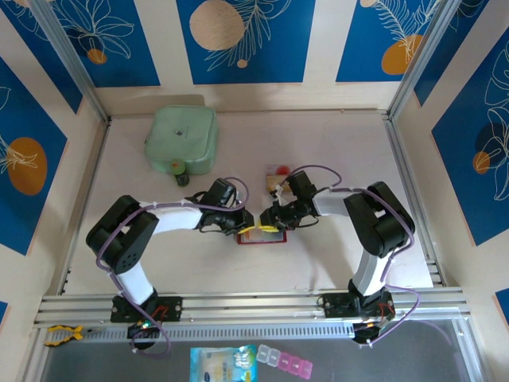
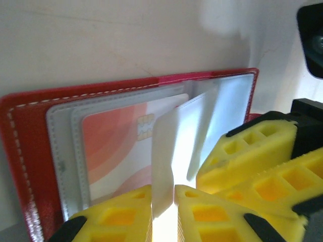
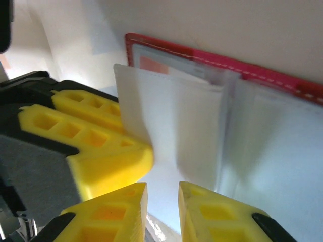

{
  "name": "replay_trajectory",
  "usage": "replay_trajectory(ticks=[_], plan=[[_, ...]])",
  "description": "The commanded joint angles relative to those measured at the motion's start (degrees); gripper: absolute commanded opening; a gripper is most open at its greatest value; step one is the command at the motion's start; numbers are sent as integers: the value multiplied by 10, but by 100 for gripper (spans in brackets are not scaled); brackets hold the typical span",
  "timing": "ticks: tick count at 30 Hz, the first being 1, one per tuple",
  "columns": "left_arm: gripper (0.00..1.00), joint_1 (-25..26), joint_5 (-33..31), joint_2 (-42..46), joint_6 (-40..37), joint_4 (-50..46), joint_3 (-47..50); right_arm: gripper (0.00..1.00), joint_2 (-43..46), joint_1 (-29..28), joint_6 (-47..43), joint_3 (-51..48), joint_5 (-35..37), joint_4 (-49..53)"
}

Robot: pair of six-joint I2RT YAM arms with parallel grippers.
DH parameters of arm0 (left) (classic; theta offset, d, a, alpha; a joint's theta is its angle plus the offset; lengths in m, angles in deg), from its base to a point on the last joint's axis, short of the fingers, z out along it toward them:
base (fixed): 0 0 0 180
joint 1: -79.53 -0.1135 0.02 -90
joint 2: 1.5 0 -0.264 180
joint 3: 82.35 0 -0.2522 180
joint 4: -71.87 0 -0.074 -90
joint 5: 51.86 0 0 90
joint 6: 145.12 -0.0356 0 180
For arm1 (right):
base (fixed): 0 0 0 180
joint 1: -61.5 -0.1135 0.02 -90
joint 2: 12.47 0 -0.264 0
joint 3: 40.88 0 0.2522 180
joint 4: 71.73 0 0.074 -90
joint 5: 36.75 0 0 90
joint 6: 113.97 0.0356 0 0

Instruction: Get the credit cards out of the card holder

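1. The red card holder [image 1: 262,238] lies open on the pale table [image 1: 334,143], between the two arms and just in front of the table's middle
2. The left gripper [image 2: 163,201] is closed on a pale pocket leaf [image 2: 174,146] of the holder. The leaf stands up from the spine, pinched between the yellow fingertips
3. The right gripper [image 3: 161,201] hangs over the holder's other half. Its jaws stand a little apart, and nothing shows pinched between them
4. The two grippers are nose to nose. In the left wrist view, the right one's yellow fingers [image 2: 252,151] sit just beside the raised leaf
5. One credit card [image 2: 116,146] – orange-and-pink, with a chip – sits in a grey pocket on the holder's left half
6. A second pale card with a red spot [image 1: 278,170] lies on the table just behind the right gripper, out of the holder
7. A mint-green case [image 1: 181,139] rests well apart at the back left – untouched
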Motion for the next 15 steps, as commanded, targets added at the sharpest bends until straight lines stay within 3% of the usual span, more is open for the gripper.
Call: replay_trajectory(ticks=[1,15], plan=[[18,6,12,12,3,-4,-23,24,44,7,-2,1,12,37],[17,25,19,-1,1,-17,-61,24,128,64,-21,-10,27,92]])
